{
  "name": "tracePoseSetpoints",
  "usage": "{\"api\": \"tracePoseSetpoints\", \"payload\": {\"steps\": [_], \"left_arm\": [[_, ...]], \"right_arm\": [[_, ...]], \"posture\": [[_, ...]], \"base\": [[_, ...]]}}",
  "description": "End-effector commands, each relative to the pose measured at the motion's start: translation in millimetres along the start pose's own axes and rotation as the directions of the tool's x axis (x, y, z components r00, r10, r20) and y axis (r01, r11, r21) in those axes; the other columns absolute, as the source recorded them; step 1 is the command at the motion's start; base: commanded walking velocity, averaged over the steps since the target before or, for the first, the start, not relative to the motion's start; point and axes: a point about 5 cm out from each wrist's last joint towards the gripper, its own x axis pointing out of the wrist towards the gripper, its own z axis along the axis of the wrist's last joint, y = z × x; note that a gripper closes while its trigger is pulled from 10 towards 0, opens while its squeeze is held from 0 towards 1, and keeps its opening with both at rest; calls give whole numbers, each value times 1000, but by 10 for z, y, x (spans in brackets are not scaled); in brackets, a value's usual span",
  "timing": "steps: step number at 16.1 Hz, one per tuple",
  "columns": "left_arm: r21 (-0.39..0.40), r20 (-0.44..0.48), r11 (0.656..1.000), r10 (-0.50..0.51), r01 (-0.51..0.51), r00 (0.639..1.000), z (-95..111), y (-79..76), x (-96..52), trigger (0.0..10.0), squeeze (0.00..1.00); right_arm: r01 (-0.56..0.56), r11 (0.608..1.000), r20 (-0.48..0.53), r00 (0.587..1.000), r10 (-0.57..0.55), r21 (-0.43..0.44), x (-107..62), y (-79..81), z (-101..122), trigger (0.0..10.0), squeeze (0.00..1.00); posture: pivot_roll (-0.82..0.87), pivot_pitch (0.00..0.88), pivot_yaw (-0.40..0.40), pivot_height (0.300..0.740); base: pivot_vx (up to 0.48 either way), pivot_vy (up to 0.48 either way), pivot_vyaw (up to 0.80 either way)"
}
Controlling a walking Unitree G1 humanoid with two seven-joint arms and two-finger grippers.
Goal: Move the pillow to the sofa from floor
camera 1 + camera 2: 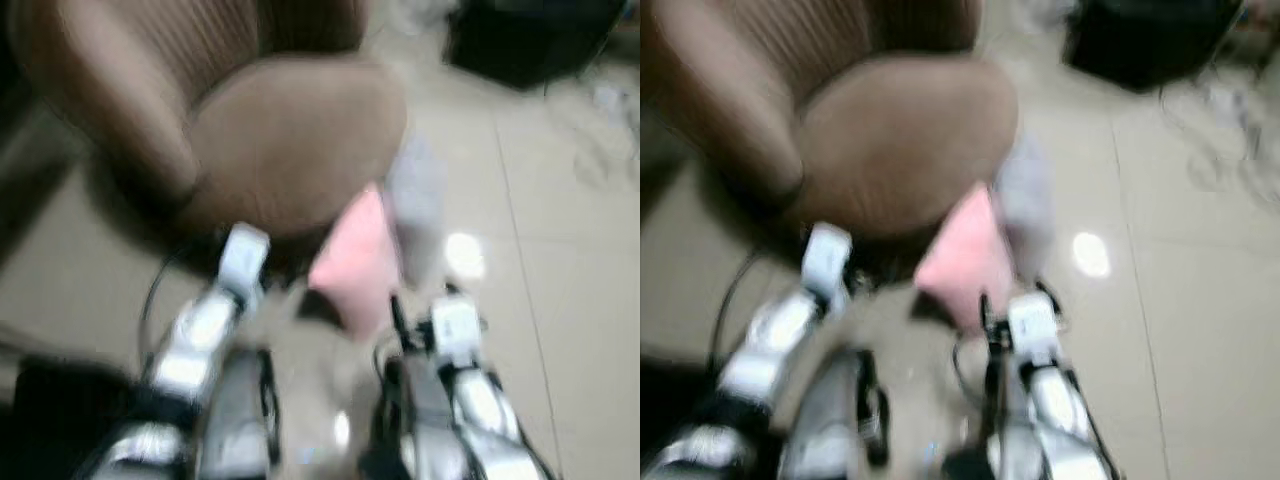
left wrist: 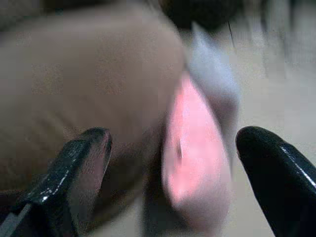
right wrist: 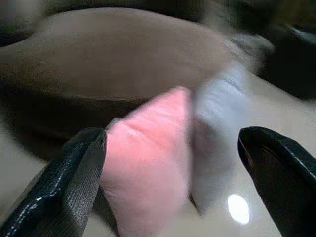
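The soft pink fabric pillow (image 1: 355, 265) stands on edge on the pale tiled floor (image 1: 560, 300), leaning against the brown upholstered sofa (image 1: 290, 140), long axis running near to far. It lies just ahead of both hands, nearer the right hand (image 3: 173, 163). The right hand and left hand (image 2: 173, 163) are wide open, holding nothing.

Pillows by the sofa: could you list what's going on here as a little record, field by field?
pink pillow: on the floor, leaning against the sofa front
grey pillow: beside the pink one, also on the floor
sofa: brown, seat bare
left claw: open, aimed at the pink pillow, not gripping it
right claw: open, facing both pillows
floor: pale tiles
picture: blurred
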Motion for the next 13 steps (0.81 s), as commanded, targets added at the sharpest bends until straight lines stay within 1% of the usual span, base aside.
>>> {"api": "tracePoseSetpoints", "payload": {"steps": [1,2,3,4,6,7,8,9,10,11,13], "left_arm": [[-36,0,999,34,-34,999,-57,32,-55,10000,1000],[-68,56,996,58,-54,997,16,9,-16,10000,1000],[-86,80,994,68,-61,994,43,-23,18,10000,1000],[-92,68,995,51,-45,996,25,-72,59,10000,1000],[-75,17,997,31,-29,999,-39,-102,89,10000,1000],[-36,-51,999,-4,3,999,-118,-131,99,10000,1000],[-9,-67,999,-37,36,997,-133,-156,109,10000,1000],[10,-79,999,-52,53,996,-145,-169,113,10000,1000],[14,-82,998,-52,53,995,-153,-159,110,10000,1000],[13,-87,999,-44,46,995,-165,-142,106,10000,1000],[-12,-72,1000,-20,20,997,-174,-137,94,10000,1000]], "right_arm": [[-2,1000,47,999,3,-4,45,-2,64,10000,0],[17,1000,90,996,-16,-12,119,-39,129,10000,0],[26,1000,111,993,-25,-14,190,-69,162,10000,0],[16,1000,107,994,-14,-18,260,-78,154,10000,0],[3,1000,90,996,-1,-17,316,-74,117,10000,0],[-20,999,64,998,22,-26,338,-52,82,10000,0],[-33,999,47,998,34,-17,338,-29,48,10000,0],[-34,999,40,999,35,-17,331,-17,23,10000,0],[-27,1000,38,999,27,2,318,-2,1,10000,0],[-26,1000,32,999,26,-6,314,20,-21,10000,0],[-60,998,36,998,60,-6,320,76,-20,10000,0]], "posture": [[84,213,-26,545],[97,190,-57,535],[101,179,-71,525],[102,163,-83,510],[100,153,-93,495],[97,149,-87,495],[89,140,-77,495],[88,138,-74,495],[84,136,-66,495],[81,135,-59,495],[85,141,-58,495]], "base": [[0,0,0],[0,0,0],[0,0,0],[0,0,0],[0,0,0],[0,0,0],[0,0,0],[0,0,0],[0,0,0],[0,0,0],[0,0,0]]}}
